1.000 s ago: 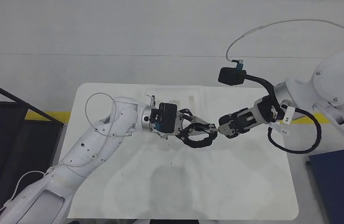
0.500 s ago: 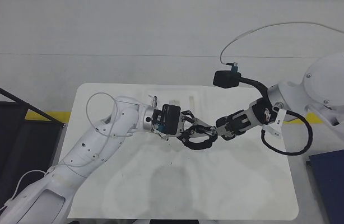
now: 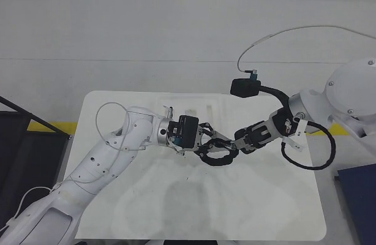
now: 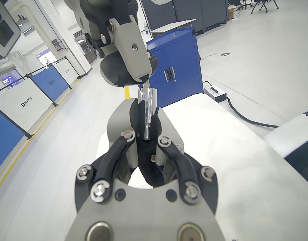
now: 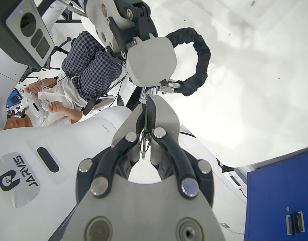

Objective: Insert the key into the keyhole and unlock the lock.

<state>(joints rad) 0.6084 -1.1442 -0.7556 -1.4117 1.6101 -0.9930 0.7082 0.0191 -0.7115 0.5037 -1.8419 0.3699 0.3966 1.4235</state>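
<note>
Table (image 3: 267, 196); left claw (image 4: 144, 112) grips lock (image 4: 148, 96), right claw (image 5: 146, 116) key (image 5: 144, 129).

Shiny silver lock (image 4: 147, 100) w/ black cable loop (image 5: 202, 58); silver key (image 5: 145, 122). Grey left gripper (image 4: 144, 110) & right gripper (image 5: 146, 109), black pads inside jaws. White table (image 3: 267, 202), blue cabinet (image 4: 180, 58).

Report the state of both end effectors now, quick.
Left end effector: closed, holding the lock.
Right end effector: closed, holding the key.
</note>
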